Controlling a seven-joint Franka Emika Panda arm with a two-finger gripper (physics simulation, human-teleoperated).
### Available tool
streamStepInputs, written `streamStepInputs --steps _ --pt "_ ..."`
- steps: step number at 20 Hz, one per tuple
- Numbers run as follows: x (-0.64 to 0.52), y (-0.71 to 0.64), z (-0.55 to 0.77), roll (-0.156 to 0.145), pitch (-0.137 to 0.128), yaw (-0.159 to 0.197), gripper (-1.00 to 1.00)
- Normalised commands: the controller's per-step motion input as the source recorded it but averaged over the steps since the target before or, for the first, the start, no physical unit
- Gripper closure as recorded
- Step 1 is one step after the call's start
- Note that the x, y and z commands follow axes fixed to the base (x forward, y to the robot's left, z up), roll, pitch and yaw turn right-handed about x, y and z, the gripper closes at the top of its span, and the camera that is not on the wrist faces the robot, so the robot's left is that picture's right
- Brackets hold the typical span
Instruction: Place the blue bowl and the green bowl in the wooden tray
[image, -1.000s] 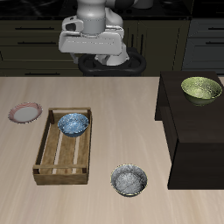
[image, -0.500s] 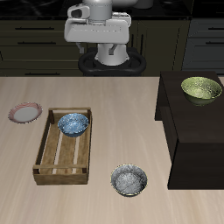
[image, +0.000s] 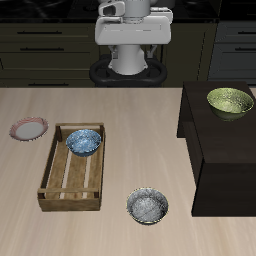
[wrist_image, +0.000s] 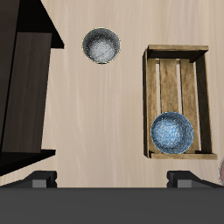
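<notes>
Claw (wrist_image: 112, 180) high above table, blue bowl (wrist_image: 171, 132) below in wooden tray (wrist_image: 179, 59)

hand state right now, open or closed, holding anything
hand: open, fingertips set wide apart, nothing between them. The blue bowl sits in the wooden tray.

blue bowl (image: 84, 142) (wrist_image: 171, 132), speckled glaze, upright inside the wooden tray (image: 54, 165) (wrist_image: 151, 96) at its far end, tray rectangular with slatted bottom on the table, green bowl (image: 230, 101) upright on a dark raised surface, well apart from tray
</notes>
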Motion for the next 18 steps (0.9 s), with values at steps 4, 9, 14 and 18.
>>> streamStepInputs --steps 4,9,14,18 --pt "0.1 0.37 0.08 0.038 0.002 0.004 -1.0" --pt "0.12 0.38 0.18 0.031 -0.017 0.0 -1.0" --pt "0.14 0.37 0.05 0.037 0.017 -0.008 -1.0" --pt "0.1 0.34 0.08 0.03 0.002 -0.006 -1.0"
